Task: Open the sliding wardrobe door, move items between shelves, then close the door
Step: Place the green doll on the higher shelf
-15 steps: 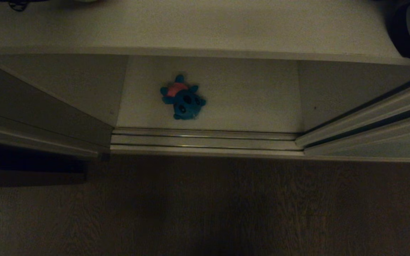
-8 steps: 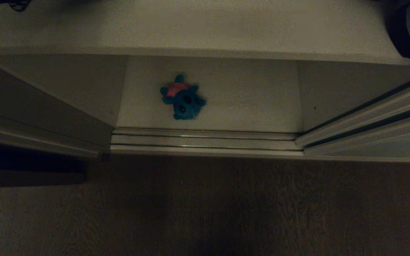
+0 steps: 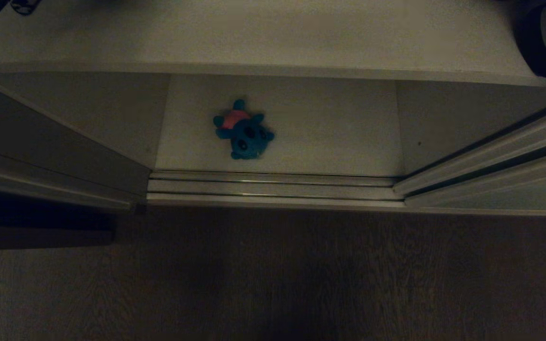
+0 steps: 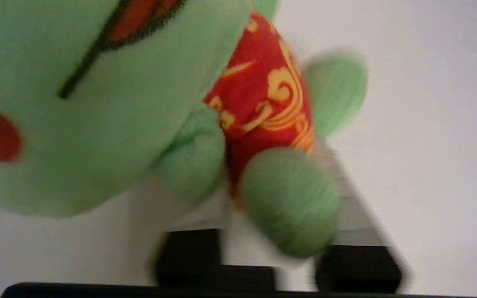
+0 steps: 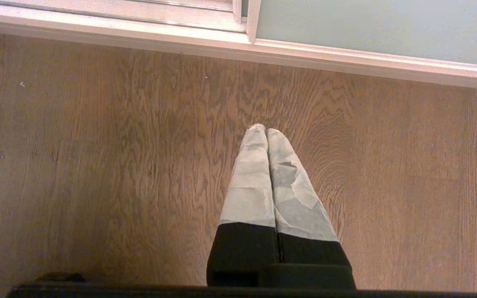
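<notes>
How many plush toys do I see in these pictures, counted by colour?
Blue plush toy, on the lower shelf: 1
Green plush toy, close before the left tool: 1
Total: 2

The blue toy (image 3: pixel 243 130) lies on the lower shelf (image 3: pixel 330 128), left of its middle, behind the door track (image 3: pixel 273 187). The upper shelf (image 3: pixel 263 33) runs above and behind it. The door (image 3: pixel 505 156) stands right of the toy.
</notes>
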Controlling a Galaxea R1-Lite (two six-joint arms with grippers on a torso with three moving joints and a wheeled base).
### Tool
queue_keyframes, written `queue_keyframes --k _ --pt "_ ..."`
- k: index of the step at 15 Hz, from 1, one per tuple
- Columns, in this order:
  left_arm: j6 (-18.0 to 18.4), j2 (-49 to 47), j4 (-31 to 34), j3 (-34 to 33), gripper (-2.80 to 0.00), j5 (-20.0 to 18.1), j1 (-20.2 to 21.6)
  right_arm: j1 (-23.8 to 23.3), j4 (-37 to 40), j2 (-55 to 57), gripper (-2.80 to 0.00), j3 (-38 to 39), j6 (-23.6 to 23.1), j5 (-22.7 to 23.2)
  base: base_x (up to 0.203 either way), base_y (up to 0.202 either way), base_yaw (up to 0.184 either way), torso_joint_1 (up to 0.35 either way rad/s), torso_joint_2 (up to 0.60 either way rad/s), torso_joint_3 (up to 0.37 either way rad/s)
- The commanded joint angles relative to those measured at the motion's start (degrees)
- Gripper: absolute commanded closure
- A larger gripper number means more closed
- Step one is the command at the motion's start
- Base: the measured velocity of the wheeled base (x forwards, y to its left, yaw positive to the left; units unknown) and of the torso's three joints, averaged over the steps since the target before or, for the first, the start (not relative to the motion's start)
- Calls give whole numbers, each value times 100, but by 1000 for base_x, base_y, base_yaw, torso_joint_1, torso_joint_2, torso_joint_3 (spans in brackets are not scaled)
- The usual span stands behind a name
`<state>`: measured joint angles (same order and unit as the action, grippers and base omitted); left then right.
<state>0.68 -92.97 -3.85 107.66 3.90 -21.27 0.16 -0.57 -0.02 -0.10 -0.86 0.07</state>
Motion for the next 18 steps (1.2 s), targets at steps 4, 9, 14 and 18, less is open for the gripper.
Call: queue_keyframes --k 4,9,14,18 --pt "45 208 62 115 -280 -11 -17 2 -4 -6 0 1 -2 1 0 0 0 0 0 0" --pt "105 492 170 -212 -280 -92 -25 2 -4 -6 0 1 -2 1 0 0 0 0 0 0" --pt "107 427 218 -244 -280 -19 -85 2 -7 -6 0 1 -2 1 0 0 0 0 0 0" --pt "123 368 200 -165 -280 111 -96 2 -13 -6 0 1 -2 1 0 0 0 0 0 0"
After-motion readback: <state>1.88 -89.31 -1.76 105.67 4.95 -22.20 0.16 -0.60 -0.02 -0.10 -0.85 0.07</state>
